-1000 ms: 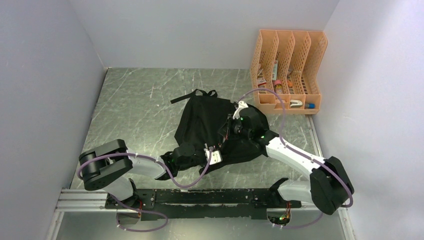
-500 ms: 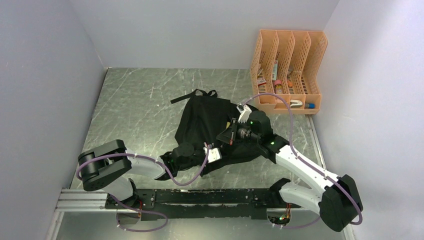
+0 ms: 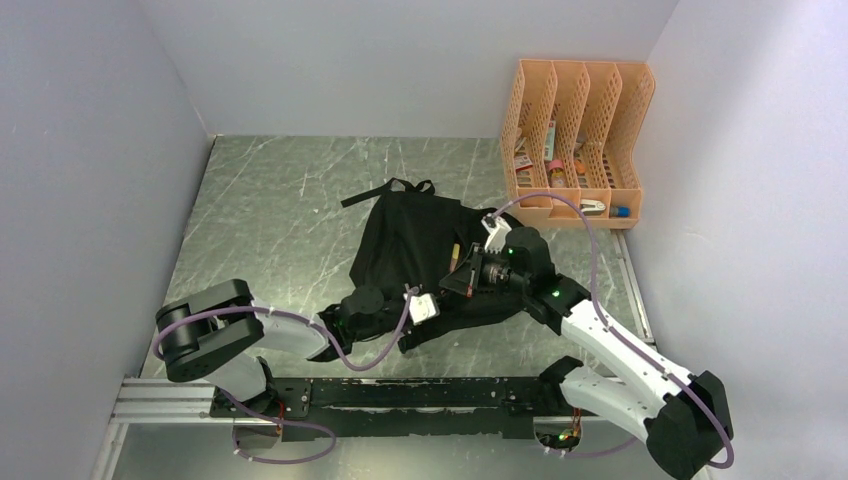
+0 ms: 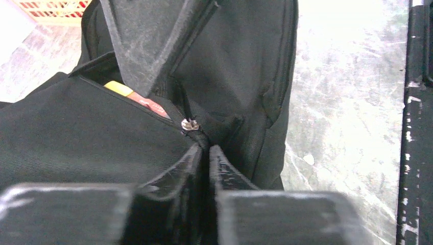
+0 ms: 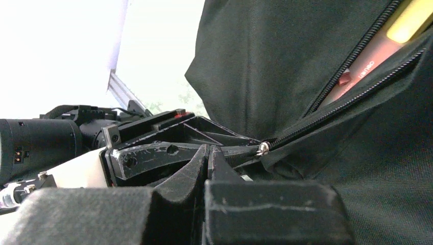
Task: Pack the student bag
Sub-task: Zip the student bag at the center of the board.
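The student bag [image 3: 400,245] lies flat mid-table, black, with its zip partly undone. A yellow and orange item [image 4: 134,94] [image 5: 373,56] shows inside the slit. The silver zip slider [image 4: 190,124] [image 5: 263,148] sits at the near end of the slit. My left gripper [image 4: 208,148] [image 3: 438,298] is at the bag's front edge, its jaws pinched on a strip of black fabric just below the slider. My right gripper [image 5: 208,150] [image 3: 455,280] hovers right beside it, shut, a little short of the slider, with nothing visible between its fingers.
An orange slotted file organiser [image 3: 578,140] with several small items stands at the back right against the wall. The bag's straps [image 3: 385,190] trail toward the back. A black rail [image 3: 400,392] runs along the near edge. Grey walls close in left, right and behind.
My right arm has moved a little up and toward the near edge, still close to the left gripper. The left gripper has held its place at the zip's end.
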Controlling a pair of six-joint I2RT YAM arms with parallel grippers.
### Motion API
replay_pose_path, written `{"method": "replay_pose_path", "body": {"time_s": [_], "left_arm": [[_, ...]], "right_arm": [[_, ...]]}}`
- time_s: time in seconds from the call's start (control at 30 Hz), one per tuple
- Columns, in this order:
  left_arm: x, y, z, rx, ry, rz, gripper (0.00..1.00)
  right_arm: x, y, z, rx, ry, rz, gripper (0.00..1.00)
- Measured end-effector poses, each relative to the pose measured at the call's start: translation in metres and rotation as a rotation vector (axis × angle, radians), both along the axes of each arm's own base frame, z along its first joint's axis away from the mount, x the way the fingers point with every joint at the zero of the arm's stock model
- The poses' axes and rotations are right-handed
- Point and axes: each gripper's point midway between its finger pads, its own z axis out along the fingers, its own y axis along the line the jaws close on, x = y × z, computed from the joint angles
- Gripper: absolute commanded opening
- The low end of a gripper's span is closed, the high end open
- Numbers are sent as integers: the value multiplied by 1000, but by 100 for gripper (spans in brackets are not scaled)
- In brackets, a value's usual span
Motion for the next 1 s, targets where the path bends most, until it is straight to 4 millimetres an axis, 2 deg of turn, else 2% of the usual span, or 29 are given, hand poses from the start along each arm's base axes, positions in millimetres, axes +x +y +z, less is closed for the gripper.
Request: {"method": "replay_pose_path", "body": {"time_s": [0.17,0.2,0.23,0.27,0.43,0.53,0.7,0.83,1.0], "left_arm": [[-9,2,6,-28,3,-35,54],[-10,3,10,-42,0,-38,71],[-12,5,14,-58,-2,-39,77],[-13,8,18,-75,-4,-39,79],[-15,11,41,-155,-13,-32,78],[-13,8,51,-190,-12,-28,71],[3,0,67,-267,18,0,60],[19,-3,65,-299,59,17,52],[28,-9,63,-313,95,1,43]], "right_arm": [[6,-4,3,1,-4,-51,0],[8,-4,3,2,-5,-65,0],[10,-4,4,4,-6,-76,0],[12,-5,5,7,-9,-87,0],[16,-3,10,31,-18,-105,0],[17,-2,13,42,-21,-108,0],[18,-1,16,54,-31,-109,0],[18,-1,19,61,-39,-109,0],[18,-1,20,65,-44,-109,0]]}}
